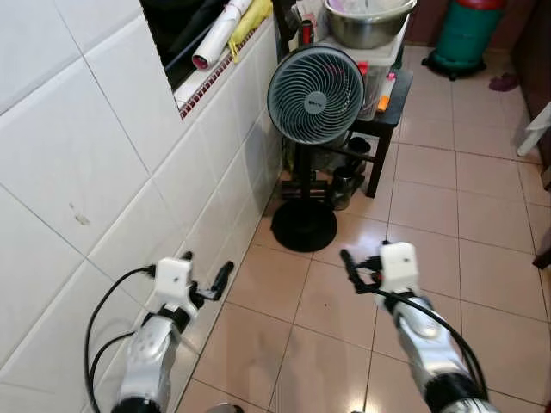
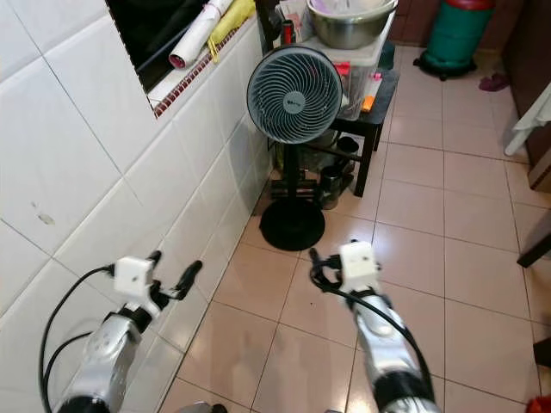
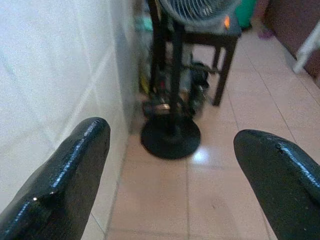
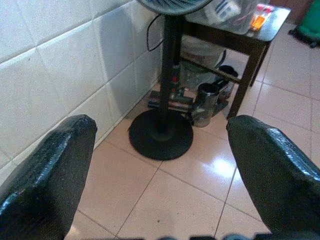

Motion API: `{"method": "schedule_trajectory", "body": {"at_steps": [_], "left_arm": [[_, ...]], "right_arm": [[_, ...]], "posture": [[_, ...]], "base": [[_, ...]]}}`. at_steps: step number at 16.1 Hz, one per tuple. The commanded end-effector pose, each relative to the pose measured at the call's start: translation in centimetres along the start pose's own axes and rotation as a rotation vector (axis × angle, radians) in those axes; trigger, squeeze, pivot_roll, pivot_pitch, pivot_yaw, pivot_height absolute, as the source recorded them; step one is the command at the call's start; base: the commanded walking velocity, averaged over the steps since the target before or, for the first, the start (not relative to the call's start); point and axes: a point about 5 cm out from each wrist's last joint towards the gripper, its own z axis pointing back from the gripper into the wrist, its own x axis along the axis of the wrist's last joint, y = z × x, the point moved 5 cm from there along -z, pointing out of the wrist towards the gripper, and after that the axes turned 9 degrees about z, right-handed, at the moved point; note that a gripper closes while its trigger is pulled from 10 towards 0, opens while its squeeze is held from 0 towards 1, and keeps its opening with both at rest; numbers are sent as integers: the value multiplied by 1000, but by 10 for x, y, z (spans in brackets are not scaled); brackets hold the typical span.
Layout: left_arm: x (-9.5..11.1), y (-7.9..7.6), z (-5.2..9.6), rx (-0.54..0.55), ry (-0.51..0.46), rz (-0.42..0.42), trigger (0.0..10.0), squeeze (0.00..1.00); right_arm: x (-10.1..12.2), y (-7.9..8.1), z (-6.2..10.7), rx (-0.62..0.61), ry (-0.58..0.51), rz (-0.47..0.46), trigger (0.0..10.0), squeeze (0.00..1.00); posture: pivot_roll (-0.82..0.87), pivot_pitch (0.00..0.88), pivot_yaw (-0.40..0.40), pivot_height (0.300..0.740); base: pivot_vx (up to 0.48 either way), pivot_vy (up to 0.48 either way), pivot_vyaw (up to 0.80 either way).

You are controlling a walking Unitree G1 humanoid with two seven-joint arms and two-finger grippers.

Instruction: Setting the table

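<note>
Both arms reach forward low over a tiled floor (image 1: 430, 215), and neither gripper holds anything. My left gripper (image 1: 207, 265) is close to the white tiled wall (image 1: 86, 172), its fingers (image 3: 75, 170) spread wide and open. My right gripper (image 1: 362, 262) hangs over the floor tiles, also open, with its fingers (image 4: 270, 170) far apart. A steel bowl (image 1: 366, 21) rests on a clear plastic box on a small dark side table (image 1: 392, 95) at the far end.
A standing fan (image 1: 315, 95) with a round black base (image 1: 303, 225) stands ahead against the wall. Pots and a steel cup (image 1: 344, 185) sit under the side table. A wall opening holds rolled paper (image 1: 219, 34). A green container (image 1: 465, 34) is far right.
</note>
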Motion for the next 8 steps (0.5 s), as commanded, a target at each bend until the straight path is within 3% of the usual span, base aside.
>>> {"method": "schedule_trajectory", "body": {"at_steps": [1, 5, 7, 8], "left_arm": [[8, -6, 1, -15, -54, -29, 10000, 0], [-2, -13, 1, 60, 14, 69, 10000, 0], [1, -19, -2, 69, 0, 113, 10000, 0], [7, -30, -8, 45, -27, 132, 10000, 0]], "right_arm": [[6, -1, 3, 12, -22, -25, 10000, 0], [17, -6, 20, 3, -52, -18, 10000, 0], [22, -7, 20, 7, -56, -8, 10000, 0], [26, -12, 22, -2, -50, -7, 10000, 0]], "posture": [[-62, 68, 83, 740], [-97, 99, 57, 740], [-119, 108, 53, 740], [-117, 110, 43, 740]], "base": [[0, 0, 0], [0, 0, 0], [0, 0, 0], [0, 0, -800]]}}
